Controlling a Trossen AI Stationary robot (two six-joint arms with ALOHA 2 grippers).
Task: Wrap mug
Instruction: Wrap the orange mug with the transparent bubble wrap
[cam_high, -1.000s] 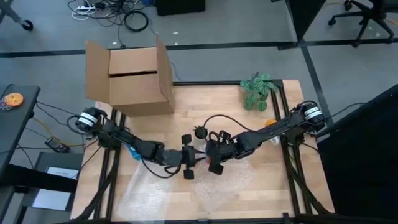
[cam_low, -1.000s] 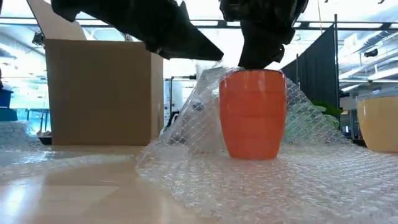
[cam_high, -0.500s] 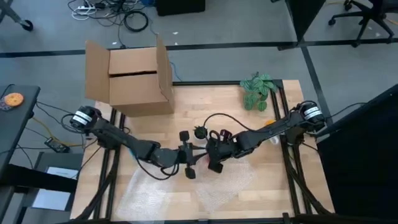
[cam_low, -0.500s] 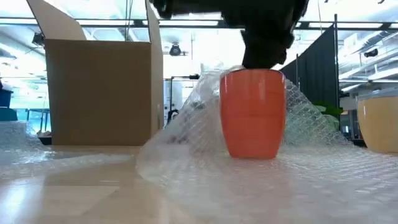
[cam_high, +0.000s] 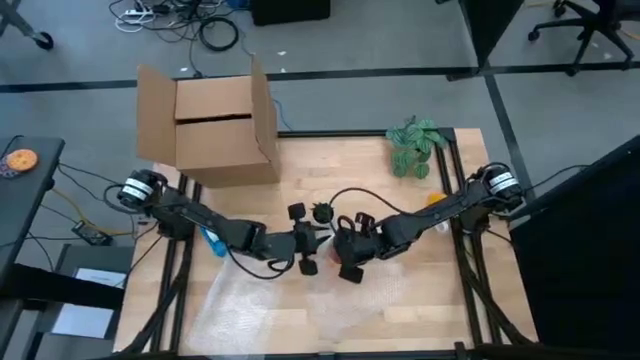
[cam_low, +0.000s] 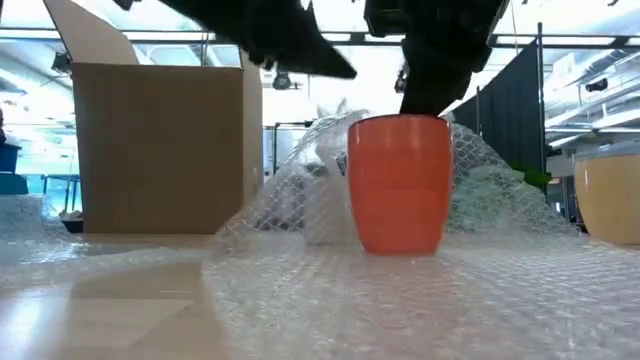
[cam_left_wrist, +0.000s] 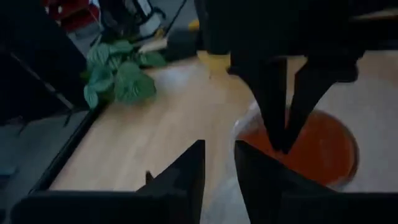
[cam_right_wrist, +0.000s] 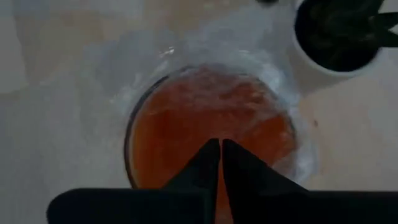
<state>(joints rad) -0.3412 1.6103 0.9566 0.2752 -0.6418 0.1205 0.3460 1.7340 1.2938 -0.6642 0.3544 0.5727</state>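
Wooden table (cam_high: 300, 180) carries your orange mug (cam_low: 398, 183) upright mid-sheet on the bubble wrap (cam_low: 330, 300), which is only bunched up behind it, so most of the wrapping is left. Your right gripper (cam_right_wrist: 219, 163) hangs over the mug's mouth, fingers pinched together on nothing visible. Your left gripper (cam_left_wrist: 219, 167) hovers just beside the mug, fingers slightly parted.

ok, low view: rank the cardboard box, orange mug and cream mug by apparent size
1. Brown cardboard box, largest.
2. Orange ceramic mug.
3. Cream mug, cut off by the picture's edge, so its rank is unsure.

The box stands farther back than the orange mug, so apparent size understates it.
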